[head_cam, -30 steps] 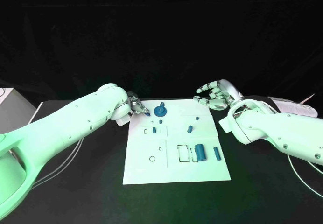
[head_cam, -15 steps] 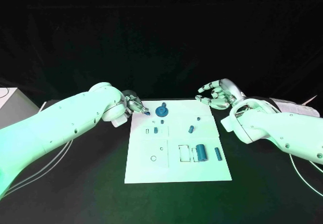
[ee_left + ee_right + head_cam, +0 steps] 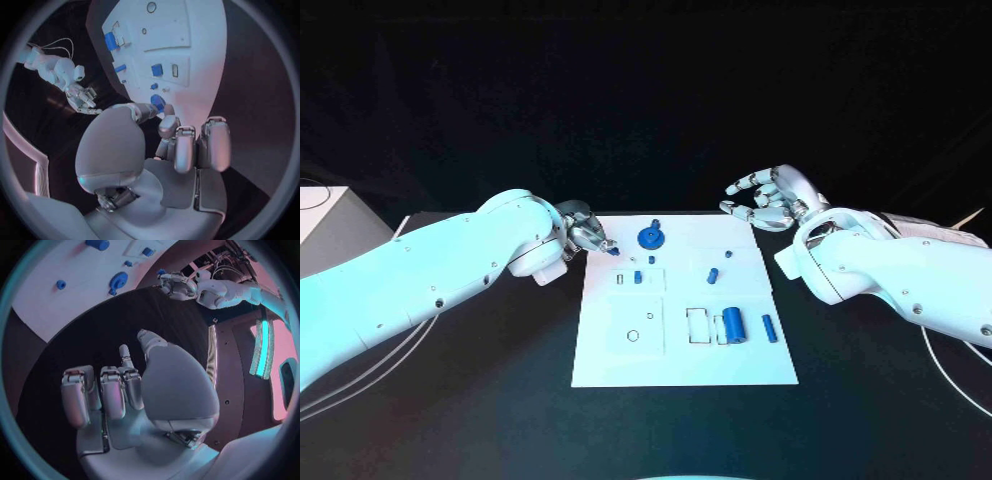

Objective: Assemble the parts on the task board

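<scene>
The white task board [image 3: 682, 345] lies mid-table and also appears in the left wrist view [image 3: 187, 45]. On it are a blue gear-like knob [image 3: 648, 238], a small peg [image 3: 711, 274], a thick blue cylinder [image 3: 731, 322] and a slim one [image 3: 766, 326]. My left hand [image 3: 584, 238] hovers at the board's far left corner with its fingers curled. It pinches a small blue part [image 3: 613, 251] just left of the knob. My right hand [image 3: 769, 200] hangs beyond the board's far right corner, fingers apart and holding nothing; its palm [image 3: 169, 390] is bare.
A white box [image 3: 329, 215] stands at the table's left edge, with cables [image 3: 358, 390] trailing under my left arm. A pale flat object [image 3: 935, 228] lies at the right, behind my right arm. Several empty slots [image 3: 695, 327] mark the board.
My left hand has risen a little at the board's far left corner with the small blue part. My right hand has barely moved.
</scene>
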